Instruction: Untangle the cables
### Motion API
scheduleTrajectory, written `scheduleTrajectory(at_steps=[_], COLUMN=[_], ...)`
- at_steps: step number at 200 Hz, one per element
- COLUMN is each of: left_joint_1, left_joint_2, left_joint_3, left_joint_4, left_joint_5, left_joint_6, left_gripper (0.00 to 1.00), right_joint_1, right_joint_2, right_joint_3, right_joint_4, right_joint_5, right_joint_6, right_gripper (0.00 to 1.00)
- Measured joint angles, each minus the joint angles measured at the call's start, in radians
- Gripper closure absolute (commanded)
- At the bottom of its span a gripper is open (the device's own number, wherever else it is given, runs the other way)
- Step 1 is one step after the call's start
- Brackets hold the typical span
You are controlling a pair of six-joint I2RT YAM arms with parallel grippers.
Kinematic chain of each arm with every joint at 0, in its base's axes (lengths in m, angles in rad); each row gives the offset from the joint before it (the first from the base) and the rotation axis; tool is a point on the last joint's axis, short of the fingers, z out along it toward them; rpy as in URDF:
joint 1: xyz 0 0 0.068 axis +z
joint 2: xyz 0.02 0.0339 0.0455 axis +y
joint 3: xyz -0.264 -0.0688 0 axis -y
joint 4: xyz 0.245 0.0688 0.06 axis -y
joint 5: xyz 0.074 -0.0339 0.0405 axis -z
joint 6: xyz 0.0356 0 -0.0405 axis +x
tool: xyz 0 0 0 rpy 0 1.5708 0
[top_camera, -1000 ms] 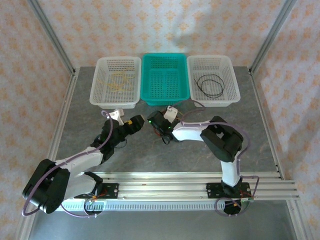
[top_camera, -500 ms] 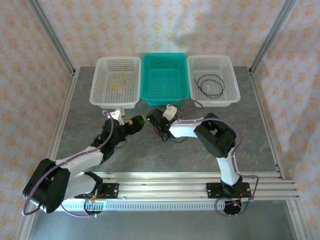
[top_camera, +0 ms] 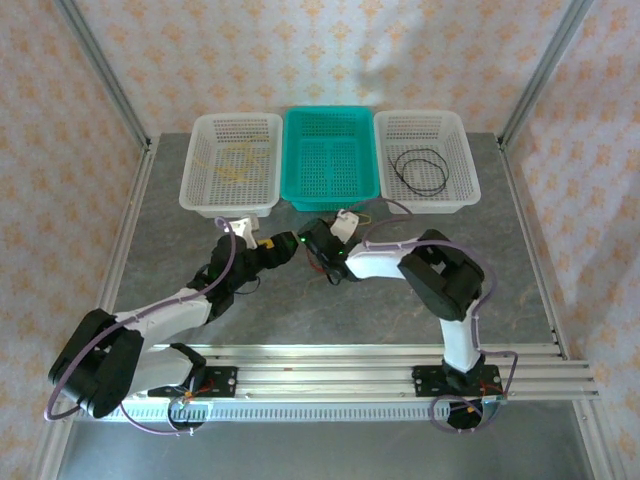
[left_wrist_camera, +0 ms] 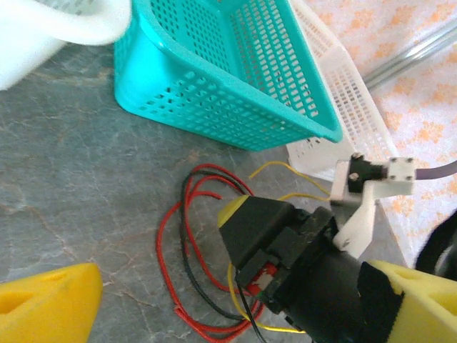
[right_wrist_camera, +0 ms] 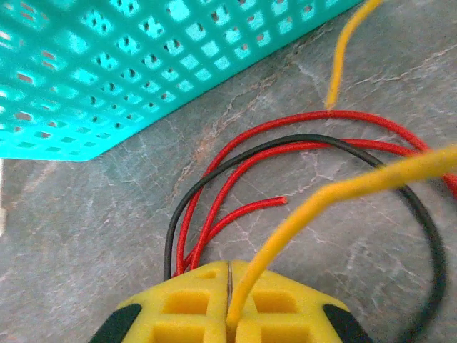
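Right gripper (right_wrist_camera: 230, 296), right wrist view: pads clamped shut on yellow cable (right_wrist_camera: 307, 207). Red cable (right_wrist_camera: 235, 164) and black cable (right_wrist_camera: 214, 171) lie on the table beside the teal basket (right_wrist_camera: 107, 64).

Left wrist view: left gripper (top_camera: 278, 245) fingers (left_wrist_camera: 46, 304) spread wide, holding nothing.

Top view: left white basket (top_camera: 200, 190) holds yellow strands (top_camera: 235, 165); right white basket (top_camera: 460, 190) holds a black loop (top_camera: 420, 170).
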Motion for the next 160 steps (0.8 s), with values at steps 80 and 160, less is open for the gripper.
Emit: scheduleTrajectory(at_steps=[80, 160], left_joint_1=[-0.040, -0.127], left_joint_2=[0.045, 0.125], left_joint_3=[0.004, 0.086], left_joint_4=[0.018, 0.116], left_joint_5=[0.031, 0.183], left_joint_6=[0.016, 0.060], left_gripper=[0.12, 0.24], right_joint_1=[0.000, -0.043], right_joint_2=[-0.316, -0.649], right_joint_3=[-0.217, -0.371], right_joint_4=[0.029, 0.050], right_joint_5=[-0.053, -0.177], right_joint_6=[-0.005, 0.033], right_gripper=[0.99, 1.00])
